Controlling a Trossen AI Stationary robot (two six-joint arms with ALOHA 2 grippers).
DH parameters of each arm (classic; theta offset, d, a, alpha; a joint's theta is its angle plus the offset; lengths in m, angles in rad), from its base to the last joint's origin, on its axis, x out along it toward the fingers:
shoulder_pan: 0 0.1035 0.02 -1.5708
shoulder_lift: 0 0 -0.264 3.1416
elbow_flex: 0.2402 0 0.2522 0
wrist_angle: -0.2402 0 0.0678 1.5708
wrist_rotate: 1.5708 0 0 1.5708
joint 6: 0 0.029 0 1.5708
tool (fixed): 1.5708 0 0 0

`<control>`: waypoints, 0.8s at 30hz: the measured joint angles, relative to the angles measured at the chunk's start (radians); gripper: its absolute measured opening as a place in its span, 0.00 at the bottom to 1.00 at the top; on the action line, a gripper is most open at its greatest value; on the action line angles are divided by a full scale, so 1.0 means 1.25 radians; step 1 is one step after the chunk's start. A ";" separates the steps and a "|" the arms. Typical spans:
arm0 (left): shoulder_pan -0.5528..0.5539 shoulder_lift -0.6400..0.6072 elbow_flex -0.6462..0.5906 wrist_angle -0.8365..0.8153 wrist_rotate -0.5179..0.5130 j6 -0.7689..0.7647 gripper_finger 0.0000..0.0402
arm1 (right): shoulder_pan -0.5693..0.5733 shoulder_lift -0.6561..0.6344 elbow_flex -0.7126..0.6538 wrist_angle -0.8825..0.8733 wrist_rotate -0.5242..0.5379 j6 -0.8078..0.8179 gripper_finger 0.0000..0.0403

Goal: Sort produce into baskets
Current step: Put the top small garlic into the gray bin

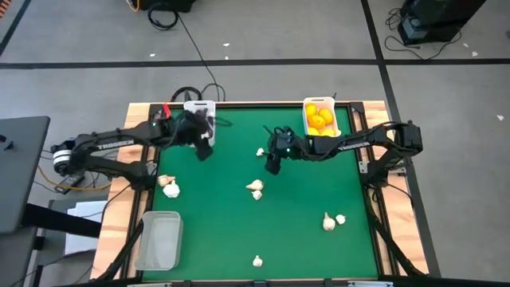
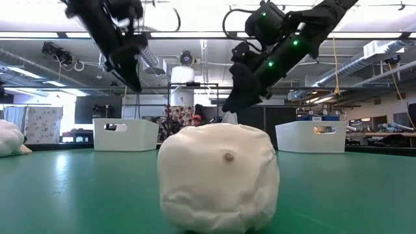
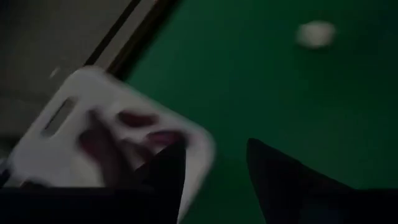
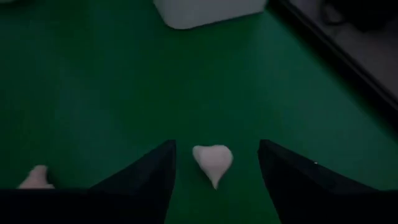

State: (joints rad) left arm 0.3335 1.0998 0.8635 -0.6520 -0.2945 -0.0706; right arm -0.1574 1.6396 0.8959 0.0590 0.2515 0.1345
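White basket [image 1: 321, 118] of yellow citrus, white basket [image 1: 199, 108] (eggplants inside), clear basket [image 1: 159, 240], garlic bulbs [image 1: 255, 189] scattered

table [image 1: 231, 223] green | citrus [image 1: 319, 118] yellow-orange — basket [image 1: 333, 107] white | garlic [image 1: 255, 186] whitish

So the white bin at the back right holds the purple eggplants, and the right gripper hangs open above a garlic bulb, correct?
Not quite: the white rectangular plastic bin at the back right holds yellow and orange citrus fruits, as the high view shows. The rest stands: the right gripper hangs open above a whitish garlic bulb.
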 joint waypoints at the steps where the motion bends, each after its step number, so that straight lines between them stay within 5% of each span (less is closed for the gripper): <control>1: -0.031 -0.010 0.000 0.002 0.005 -0.008 0.44 | -0.008 0.008 0.000 0.020 -0.021 -0.003 0.60; 12: -0.319 -0.060 0.000 -0.148 -0.037 -0.257 0.44 | 0.012 0.096 0.001 0.254 -0.108 0.021 0.61; 18: -0.365 -0.043 0.000 -0.333 -0.003 -0.448 0.44 | 0.040 0.101 0.002 0.265 -0.113 0.002 0.61; 24: -0.392 -0.034 0.000 -0.371 0.010 -0.518 0.44 | 0.058 0.168 0.033 0.313 -0.196 -0.004 0.61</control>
State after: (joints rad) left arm -0.1559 1.0569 0.8635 -1.1152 -0.2820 -0.7185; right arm -0.0849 1.8500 0.9366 0.4507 0.0068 0.1290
